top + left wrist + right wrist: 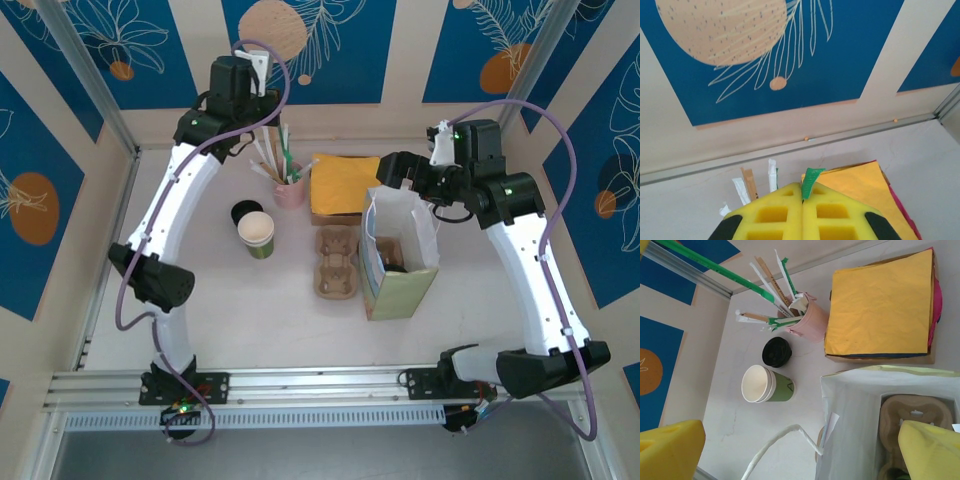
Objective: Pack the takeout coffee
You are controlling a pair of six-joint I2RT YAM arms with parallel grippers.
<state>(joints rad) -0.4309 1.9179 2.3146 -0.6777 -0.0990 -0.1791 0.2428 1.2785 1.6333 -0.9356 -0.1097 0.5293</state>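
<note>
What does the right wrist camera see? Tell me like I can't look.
An open white bag with a cardboard carrier inside sits partly under the open right hand. Beyond it are a green cup, a black lid, a pink cup of straws and yellow paper.

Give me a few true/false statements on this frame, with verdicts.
1. The left gripper is shut. True.
2. The right gripper is clamped on the paper bag. False: it is open, fingers wide apart, by the bag's top.
3. A cardboard cup carrier lies on the table, left of the bag in the top view. True.
4. The lidless green cup sits inside the bag. False: it stands on the table beside a round black lid.
5. The pink cup holds straws. True.
</note>
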